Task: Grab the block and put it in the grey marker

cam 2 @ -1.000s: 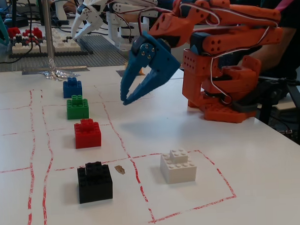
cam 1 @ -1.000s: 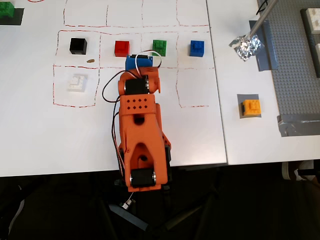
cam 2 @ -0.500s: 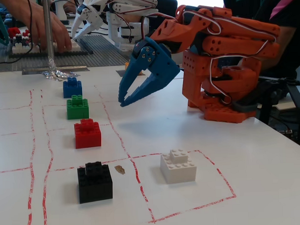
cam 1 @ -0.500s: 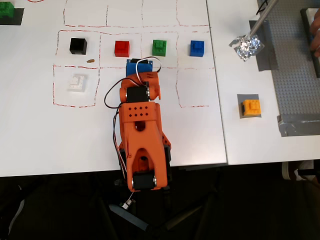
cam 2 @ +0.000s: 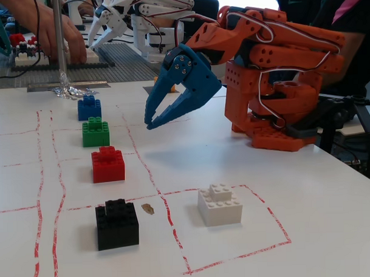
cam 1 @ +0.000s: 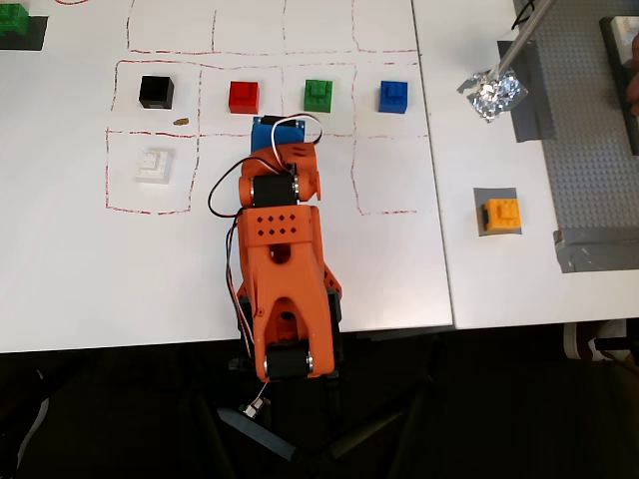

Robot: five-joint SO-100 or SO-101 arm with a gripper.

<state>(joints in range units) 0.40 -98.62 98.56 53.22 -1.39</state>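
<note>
- One orange-yellow studded brick cube [cam 1: 500, 214] sits on one flat grey square patch [cam 1: 480, 196] at the right of the overhead view, on the white surface [cam 1: 499, 279] beside the big sheet; the patch shows as a thin border on the cube's top and left sides.
- The cube is bright orange with raised studs on top; the fixed view shows it only partly, behind the gripper.
- Five other cubes lie inside the red-lined grid: one black studded cube [cam 1: 157, 92], one red studded cube [cam 1: 244, 97], one green studded cube [cam 1: 319, 95] and one blue studded cube [cam 1: 393, 96] in a row, plus one white studded cube [cam 1: 154, 165] in the cell below the black one.
- A sixth green cube [cam 1: 12, 22] sits at the overhead view's top left corner.
- One crumpled silver foil piece [cam 1: 491, 92] lies above the patch.
- One orange arm carries one blue gripper [cam 2: 151, 121], jaws narrowly parted and empty, hanging above the surface near the green cube and well apart from the orange-yellow one.
</note>
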